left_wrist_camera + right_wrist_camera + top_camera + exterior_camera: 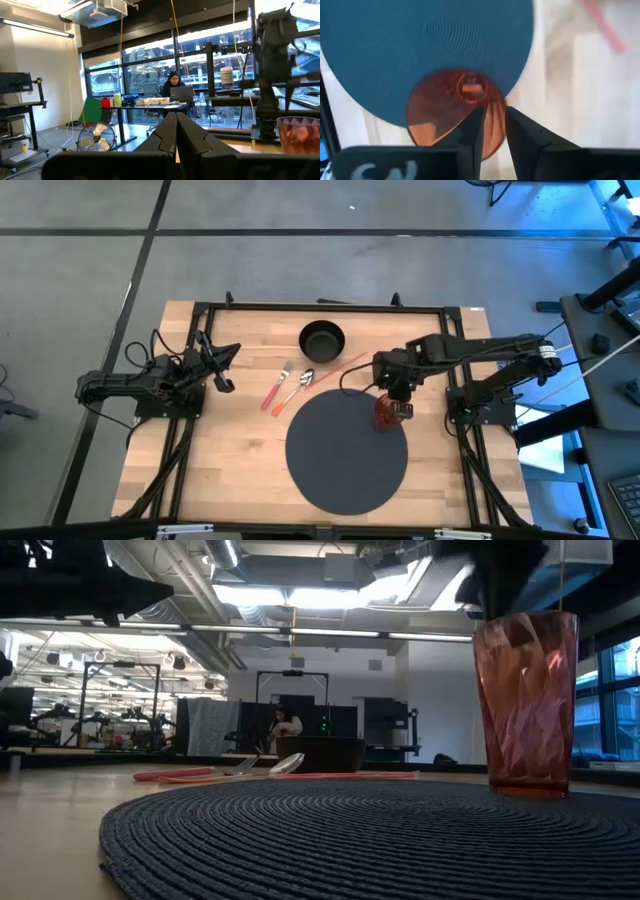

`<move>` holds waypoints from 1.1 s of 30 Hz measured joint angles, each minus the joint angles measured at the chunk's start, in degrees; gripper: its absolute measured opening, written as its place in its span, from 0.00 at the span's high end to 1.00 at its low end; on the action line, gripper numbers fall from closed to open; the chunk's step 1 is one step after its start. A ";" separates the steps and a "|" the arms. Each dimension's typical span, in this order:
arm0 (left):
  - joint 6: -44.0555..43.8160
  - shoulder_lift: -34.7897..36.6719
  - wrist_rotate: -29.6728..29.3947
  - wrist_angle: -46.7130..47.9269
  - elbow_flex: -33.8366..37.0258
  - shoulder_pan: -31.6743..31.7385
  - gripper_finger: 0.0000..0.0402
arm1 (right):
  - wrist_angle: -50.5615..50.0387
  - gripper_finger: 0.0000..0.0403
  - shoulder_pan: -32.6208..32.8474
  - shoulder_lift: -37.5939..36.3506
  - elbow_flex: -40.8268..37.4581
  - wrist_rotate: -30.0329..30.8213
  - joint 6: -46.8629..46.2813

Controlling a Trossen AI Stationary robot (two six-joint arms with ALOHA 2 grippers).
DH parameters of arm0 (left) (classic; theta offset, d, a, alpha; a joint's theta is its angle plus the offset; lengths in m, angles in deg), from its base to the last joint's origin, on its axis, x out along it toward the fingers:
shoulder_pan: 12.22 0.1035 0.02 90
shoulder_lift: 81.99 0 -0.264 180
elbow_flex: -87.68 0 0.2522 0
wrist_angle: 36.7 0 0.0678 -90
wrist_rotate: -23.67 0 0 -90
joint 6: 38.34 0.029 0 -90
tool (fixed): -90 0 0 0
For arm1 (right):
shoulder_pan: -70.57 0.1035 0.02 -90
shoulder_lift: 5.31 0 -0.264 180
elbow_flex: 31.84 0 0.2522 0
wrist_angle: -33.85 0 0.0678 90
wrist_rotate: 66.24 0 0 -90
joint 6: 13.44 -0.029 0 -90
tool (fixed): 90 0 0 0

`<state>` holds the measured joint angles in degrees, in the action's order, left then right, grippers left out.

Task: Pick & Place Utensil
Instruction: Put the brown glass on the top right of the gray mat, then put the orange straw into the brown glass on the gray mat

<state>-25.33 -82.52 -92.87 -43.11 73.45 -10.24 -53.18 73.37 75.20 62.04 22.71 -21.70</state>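
Cup set on mat; utensils not yet placed.
Right hand (393, 408) is at the red cup (391, 416)'s rim on the mat (340, 465); fork (277, 387) and spoon (296, 389) lie untouched; left hand (224, 370), pressed together, waits.

A pale wooden counter (230, 460) carries a round dark woven placemat (340, 470), a red tumbler (388, 414) at the mat's edge under the right arm's fingers (490, 132), a black bowl (322, 338), a fork (277, 386), spoon (298, 386) and chopsticks (345, 366).
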 joint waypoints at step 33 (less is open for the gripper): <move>-0.26 0.02 -0.90 0.26 0.00 0.00 1.00 | 36.04 0.99 -22.18 -21.57 -15.73 -10.70 18.63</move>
<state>-25.59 -82.50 -93.77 -42.85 73.45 -10.24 -17.14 51.19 53.62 46.31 12.01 -3.07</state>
